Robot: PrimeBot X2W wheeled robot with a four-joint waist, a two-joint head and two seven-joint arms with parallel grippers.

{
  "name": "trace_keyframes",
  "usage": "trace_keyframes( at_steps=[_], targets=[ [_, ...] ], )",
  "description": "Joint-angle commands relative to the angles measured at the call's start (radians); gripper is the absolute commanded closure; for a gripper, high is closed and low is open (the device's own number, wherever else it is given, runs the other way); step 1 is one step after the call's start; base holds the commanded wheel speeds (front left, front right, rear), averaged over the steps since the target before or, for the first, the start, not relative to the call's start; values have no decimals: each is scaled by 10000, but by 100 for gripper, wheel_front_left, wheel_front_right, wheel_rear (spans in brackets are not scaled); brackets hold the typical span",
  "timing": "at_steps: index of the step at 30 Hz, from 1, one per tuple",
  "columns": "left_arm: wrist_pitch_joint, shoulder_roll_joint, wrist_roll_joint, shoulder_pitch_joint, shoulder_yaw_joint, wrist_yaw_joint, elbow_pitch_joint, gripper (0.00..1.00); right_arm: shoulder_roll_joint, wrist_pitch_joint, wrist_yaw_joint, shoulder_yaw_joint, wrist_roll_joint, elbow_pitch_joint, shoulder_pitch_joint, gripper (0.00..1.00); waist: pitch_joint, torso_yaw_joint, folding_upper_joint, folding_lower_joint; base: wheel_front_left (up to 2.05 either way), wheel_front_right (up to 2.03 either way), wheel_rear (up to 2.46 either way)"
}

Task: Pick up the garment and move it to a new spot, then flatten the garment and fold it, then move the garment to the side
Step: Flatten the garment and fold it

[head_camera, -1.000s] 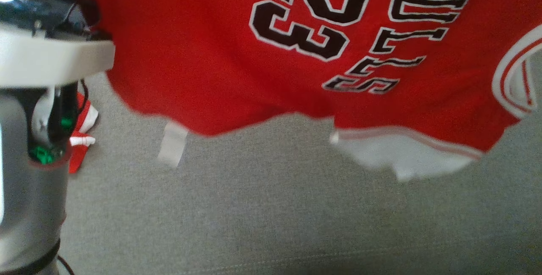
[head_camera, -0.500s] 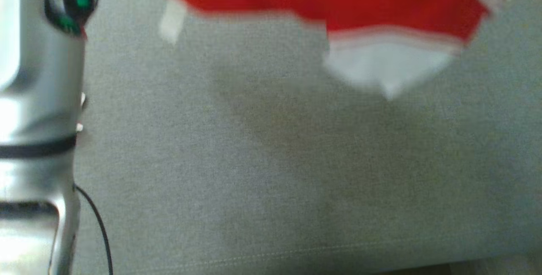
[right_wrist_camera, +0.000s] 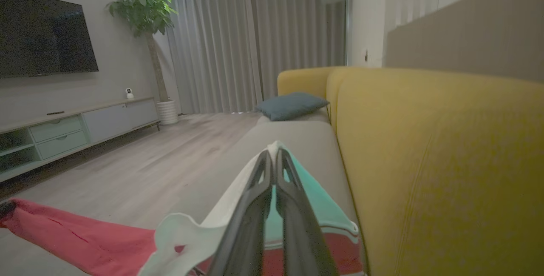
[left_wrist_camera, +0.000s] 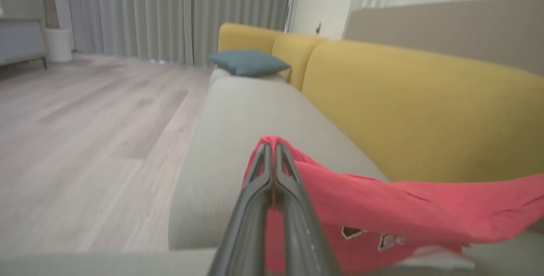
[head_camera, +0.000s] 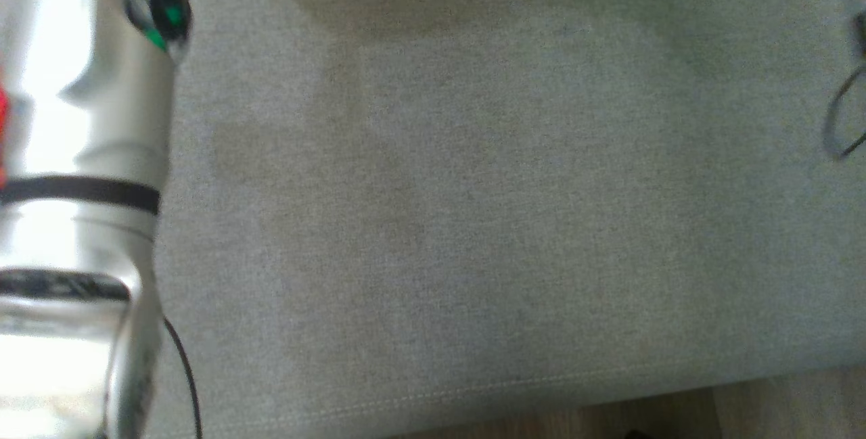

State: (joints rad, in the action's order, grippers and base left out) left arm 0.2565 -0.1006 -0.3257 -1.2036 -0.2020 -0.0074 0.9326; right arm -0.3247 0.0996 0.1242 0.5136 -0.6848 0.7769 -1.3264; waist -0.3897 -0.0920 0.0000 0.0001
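The garment (left_wrist_camera: 382, 212) is a red jersey with white trim and dark lettering, held up above the grey sofa seat (left_wrist_camera: 246, 110). In the left wrist view my left gripper (left_wrist_camera: 273, 147) is shut on a red corner of it, and the cloth stretches off to the right. In the right wrist view my right gripper (right_wrist_camera: 274, 153) is shut on the white-trimmed edge of the garment (right_wrist_camera: 76, 233), whose red cloth runs away to the lower left. In the head view my silver left forearm (head_camera: 88, 155) stands at the left over the seat (head_camera: 473, 222).
The sofa has a yellow backrest (left_wrist_camera: 416, 110) and a teal cushion (left_wrist_camera: 248, 62) at its far end. Wooden floor (left_wrist_camera: 85, 131) lies beside the seat. A TV cabinet (right_wrist_camera: 76, 129) and a potted plant (right_wrist_camera: 146, 16) stand across the room. A dark cable (head_camera: 839, 121) hangs at the head view's right edge.
The garment has passed out of the top of the head view, leaving the grey seat bare below. The left forearm has moved down with it. Both grippers stay shut.
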Motion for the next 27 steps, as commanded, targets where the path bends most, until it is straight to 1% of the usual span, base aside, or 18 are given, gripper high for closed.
trace_keyframes(
  at_steps=[1,4,8,11,14,19,20,27],
  targets=[
    [47,-254,-29,33,256,21,-174,100,250,159,65,164,-248,2,317,100,-270,-41,0,-1,0,0,0],
    [49,-72,-95,637,502,-12,135,100,579,542,65,658,-825,641,1064,100,-465,-14,0,-1,0,0,0],
    [51,108,-77,1392,759,-107,350,100,708,970,65,1071,-1687,1136,1992,100,-607,74,0,-1,0,0,0],
    [51,167,54,1919,923,-160,268,100,641,1234,65,1304,-2173,1217,2538,100,-605,108,0,-1,0,0,0],
    [52,220,197,2650,1137,-211,-75,100,450,1446,65,1456,-2536,1097,3203,100,-361,144,0,-1,0,0,0],
    [52,219,595,4428,1382,-391,-1000,100,-113,1586,65,1546,-3058,352,4873,100,328,124,0,-1,0,0,0],
    [52,188,817,5240,1383,-509,-1512,100,-428,1602,65,1563,-3153,-107,5688,100,605,138,0,-1,0,0,0],
    [52,94,1169,8172,1588,-722,-3706,100,-1479,1526,65,1028,-3253,-1967,8804,100,1516,143,0,-1,0,0,0]
  ],
)
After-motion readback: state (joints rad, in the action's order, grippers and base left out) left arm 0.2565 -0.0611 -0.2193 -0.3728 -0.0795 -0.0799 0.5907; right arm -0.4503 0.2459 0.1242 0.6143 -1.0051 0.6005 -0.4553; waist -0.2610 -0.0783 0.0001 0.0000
